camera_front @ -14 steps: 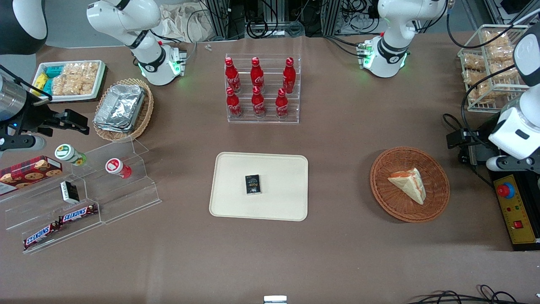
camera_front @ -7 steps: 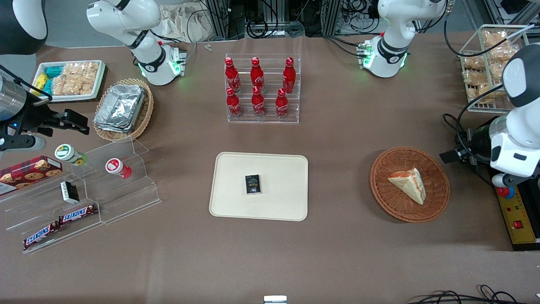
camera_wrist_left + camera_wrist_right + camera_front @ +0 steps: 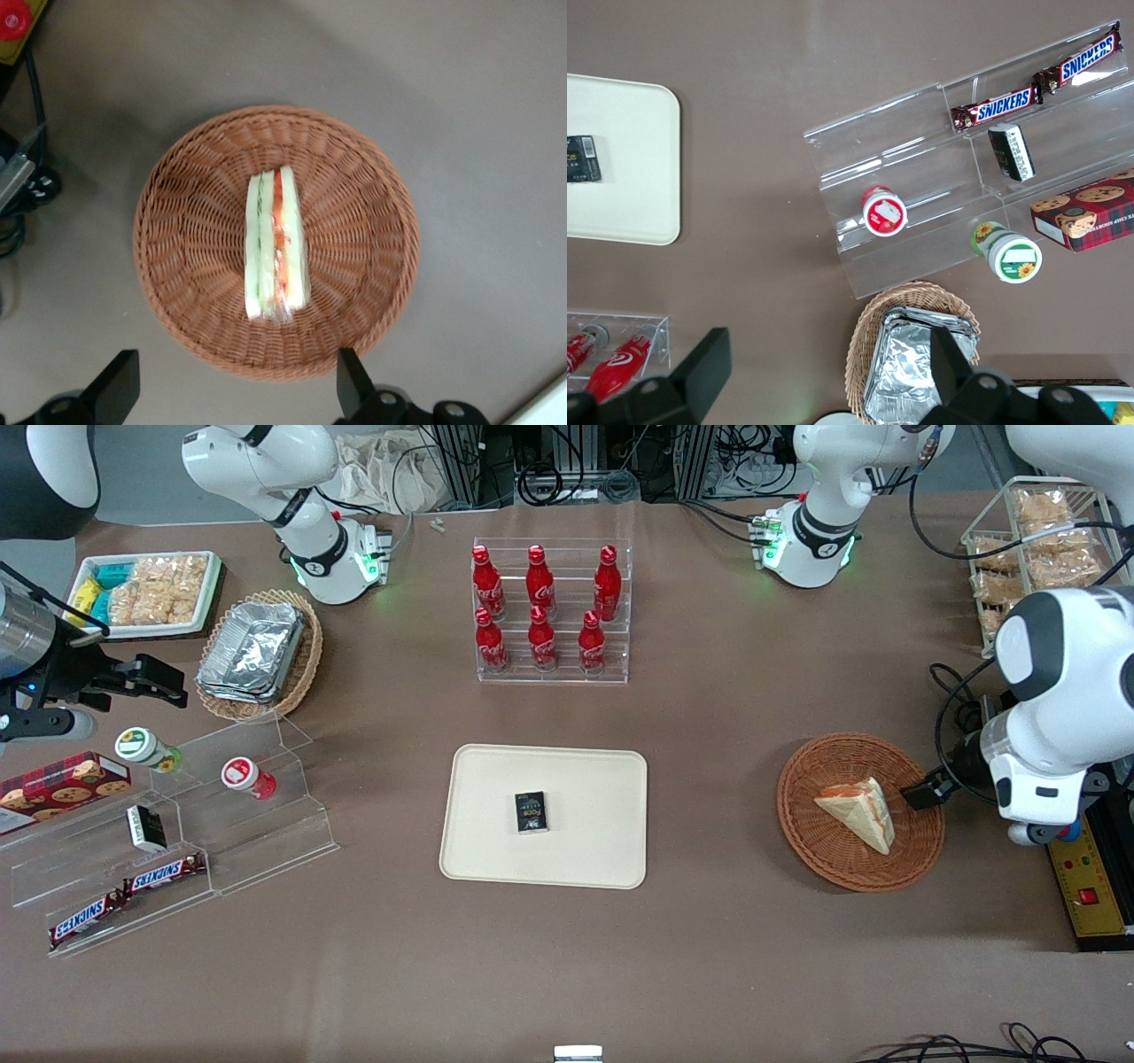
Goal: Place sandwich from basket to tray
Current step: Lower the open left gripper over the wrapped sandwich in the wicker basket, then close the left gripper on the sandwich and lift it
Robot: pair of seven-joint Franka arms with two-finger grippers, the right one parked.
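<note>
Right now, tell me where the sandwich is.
The sandwich lies in the basket toward the working arm's end, with the open gripper hovering above it.

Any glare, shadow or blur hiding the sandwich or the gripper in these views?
Front view: sandwich evenly lit, no glare; gripper plainly visible at the basket rim. Left wrist view: sharp, soft shadow beside basket, open fingers dark against the table.
</note>
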